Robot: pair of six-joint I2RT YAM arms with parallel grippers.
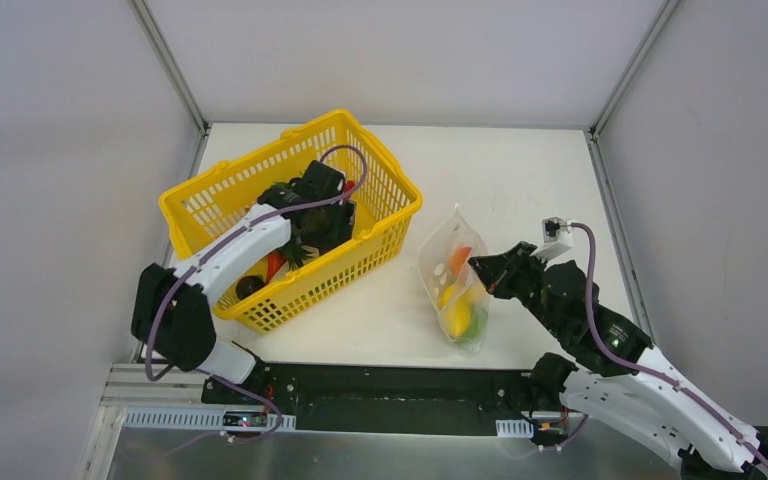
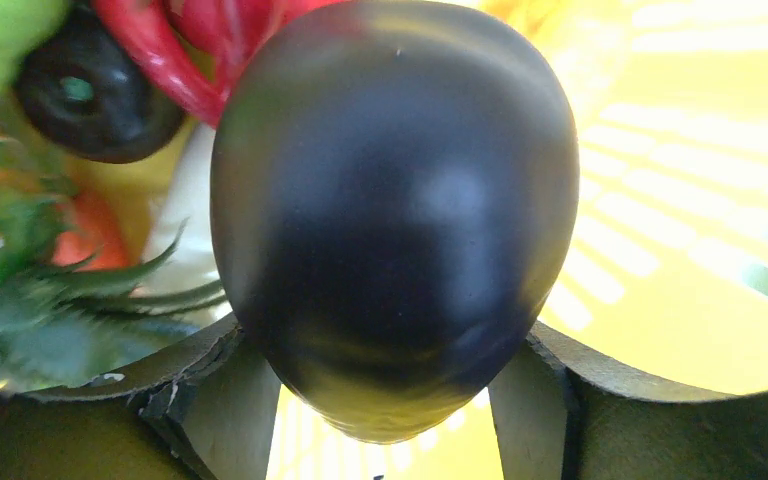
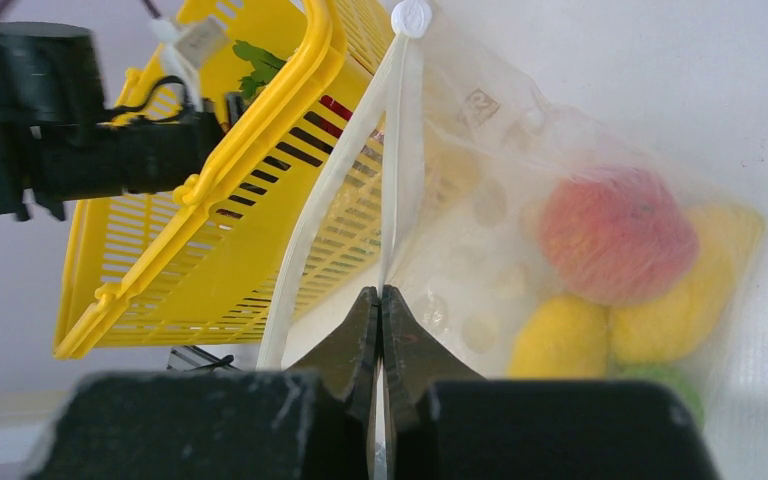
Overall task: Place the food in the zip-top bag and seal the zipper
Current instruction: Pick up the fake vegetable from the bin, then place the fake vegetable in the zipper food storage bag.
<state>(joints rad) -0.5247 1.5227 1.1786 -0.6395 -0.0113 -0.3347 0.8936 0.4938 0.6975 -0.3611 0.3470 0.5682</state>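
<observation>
From above, my left claw (image 1: 312, 222) reaches down inside the yellow mesh basket (image 1: 385, 175) at the far left of the table (image 1: 520, 170), its fingertips hidden among the toys. My right claw (image 1: 480, 268) meets the right edge of the zip-top bag (image 1: 440, 245), which it holds upright just right of the basket with orange, yellow and green pieces inside. At my left wrist, a dark purple eggplant (image 2: 390, 220) fills the view. My left claw (image 2: 380, 385) grasps it, a finger pressed against each lower flank. Behind it sit a red pepper (image 2: 155, 50), another dark round piece (image 2: 95, 90), some green leafy tops (image 2: 50, 310) and the basket's yellow floor (image 2: 680, 200). At my right wrist, my right claw (image 3: 381, 310) is clenched on the zipper (image 3: 400, 120), the pale strip running up from between the pressed-together fingers. The strip's two sides stand parted toward the basket (image 3: 210, 230). Through the dotted plastic (image 3: 480, 200) I see a red-orange fruit (image 3: 615, 235), two yellow pieces (image 3: 560, 340) and a bit of green (image 3: 675, 385).
</observation>
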